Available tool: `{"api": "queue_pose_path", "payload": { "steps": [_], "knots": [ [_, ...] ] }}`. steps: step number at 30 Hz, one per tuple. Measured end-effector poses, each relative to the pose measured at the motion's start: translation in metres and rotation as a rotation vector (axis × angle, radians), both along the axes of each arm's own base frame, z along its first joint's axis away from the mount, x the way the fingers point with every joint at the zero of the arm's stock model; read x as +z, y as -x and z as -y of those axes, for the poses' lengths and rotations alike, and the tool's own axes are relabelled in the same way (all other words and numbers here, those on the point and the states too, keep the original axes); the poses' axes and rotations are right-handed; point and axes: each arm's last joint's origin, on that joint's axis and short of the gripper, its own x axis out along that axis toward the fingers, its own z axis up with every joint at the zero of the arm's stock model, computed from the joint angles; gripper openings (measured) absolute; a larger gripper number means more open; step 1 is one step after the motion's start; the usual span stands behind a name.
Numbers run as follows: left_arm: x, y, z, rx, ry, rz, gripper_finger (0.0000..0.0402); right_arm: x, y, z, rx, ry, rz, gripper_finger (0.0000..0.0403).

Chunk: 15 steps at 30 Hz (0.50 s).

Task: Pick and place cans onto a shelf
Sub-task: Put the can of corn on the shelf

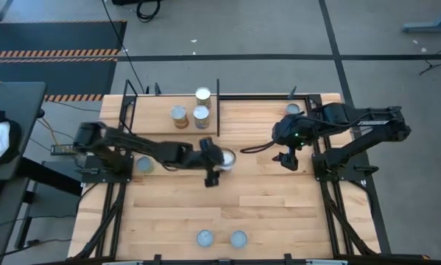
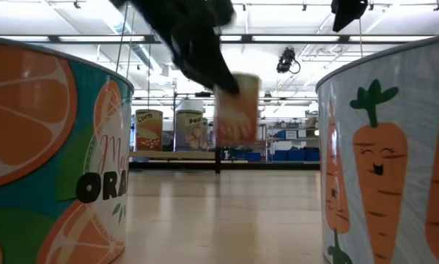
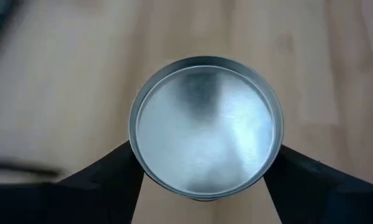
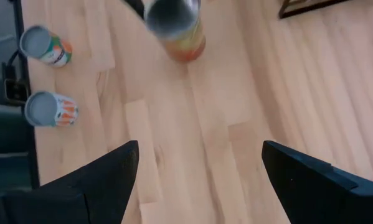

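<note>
High view first: the left gripper (image 1: 219,163) sits mid-table with its dark fingers either side of a small silver-topped can (image 1: 225,158), though the arm hides the can's side, so the contact is hard to read from up here. Three more silver-topped tins (image 1: 193,108) stand on the light-wood shelf with thin black rods (image 1: 219,110) at the far edge, and two blue-grey ones (image 1: 220,238) sit near the front edge of the pale butcher-block table (image 1: 264,199). The right gripper (image 1: 288,157) hangs off to the side with nothing in it. Low view: two huge blurry cans frame the shot, one reading "ORA" with orange slices, one with a cartoon carrot; far ones say "Corn" and maybe "Pea", and the held can is lifted clear of the wood. Strip lights in the room behind. Left wrist view: fingers (image 3: 111,180) clamped on the shiny lid's rim. Right wrist view: fingers (image 4: 105,177) spread wide, bare wood between.
</note>
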Motion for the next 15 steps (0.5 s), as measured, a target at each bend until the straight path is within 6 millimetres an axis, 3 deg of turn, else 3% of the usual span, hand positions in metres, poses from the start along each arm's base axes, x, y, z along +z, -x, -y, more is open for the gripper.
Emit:
{"api": "queue_pose_path", "payload": {
  "steps": [4, 9, 15],
  "knots": [
    [0.050, 0.035, -0.015, 0.130, -0.002, 0.087, 0.0285, 0.004, 0.000, 0.005, -0.037, 0.041, 0.048, 0.0348],
    [0.114, 0.085, -0.049, 0.338, 0.069, 0.336, 0.0285, 0.007, -0.004, 0.012, -0.024, 0.087, 0.101, 0.0348],
    [0.156, 0.141, -0.105, 0.661, 0.069, 0.489, 0.0285, 0.012, -0.009, 0.021, 0.023, 0.173, 0.164, 0.0348]
  ]
}}
